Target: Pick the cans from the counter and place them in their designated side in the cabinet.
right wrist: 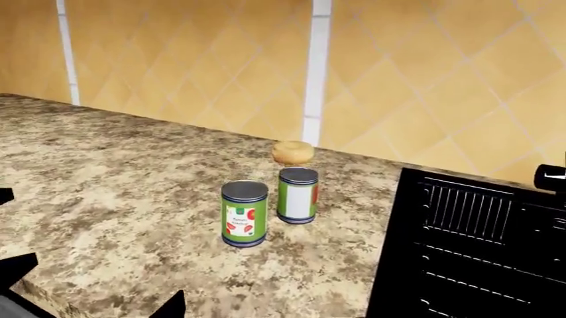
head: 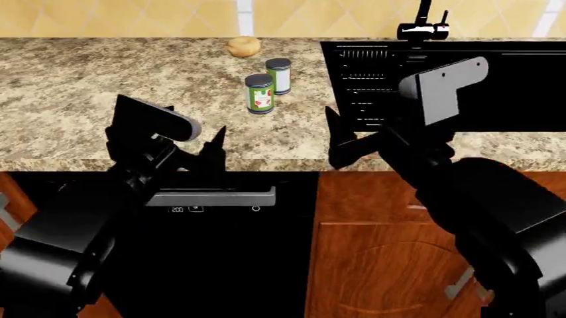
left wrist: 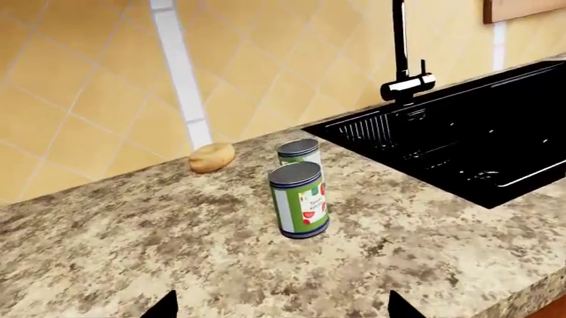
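At upper centre of the head view, on the counter, both cans stand upright, just beside each other. I advance the left gripper, seemingly spread and empty, squarely toward the nearer can; the right gripper likewise carries nothing.

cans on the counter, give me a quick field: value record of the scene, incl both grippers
near can: upright on the counter, untouched
far can: upright, just behind the near can
bagel-like lump: by the tiled wall, behind the cans
sink: black, set in the counter, on the robot's right of the cans
left gripper: open, empty, at the counter's front edge
right gripper: open, empty, short of the cans
cabinet: wooden, below the counter
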